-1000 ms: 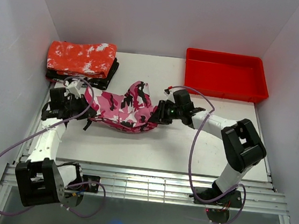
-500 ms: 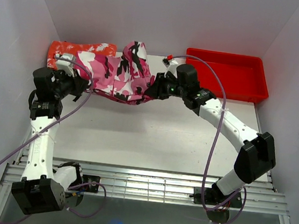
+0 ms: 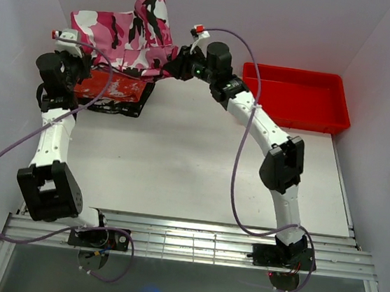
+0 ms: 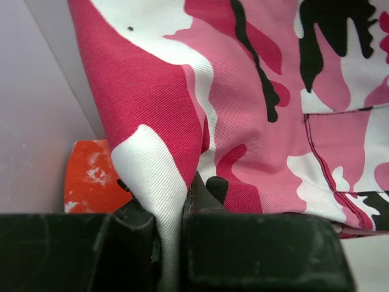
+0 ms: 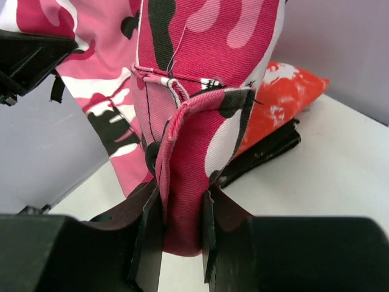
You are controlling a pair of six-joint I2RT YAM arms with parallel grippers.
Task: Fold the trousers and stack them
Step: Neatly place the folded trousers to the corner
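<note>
The folded pink camouflage trousers [image 3: 126,36] hang in the air between both grippers, above the stack at the table's back left. My left gripper [image 3: 76,60] is shut on their left edge; in the left wrist view the cloth [image 4: 255,109] is pinched between the fingers [image 4: 167,243]. My right gripper [image 3: 178,65] is shut on their right edge; in the right wrist view a thick fold of the cloth [image 5: 188,182] sits between the fingers [image 5: 182,237].
A folded red cloth with white speckles [image 3: 113,89] lies on a folded black cloth [image 3: 118,107] under the trousers; both show in the right wrist view [image 5: 279,103]. A red tray [image 3: 295,97] stands at the back right. White walls close in at the back and sides.
Both grippers have lifted the trousers off the table and carried them back and left, from the middle to above the red and black stack.
</note>
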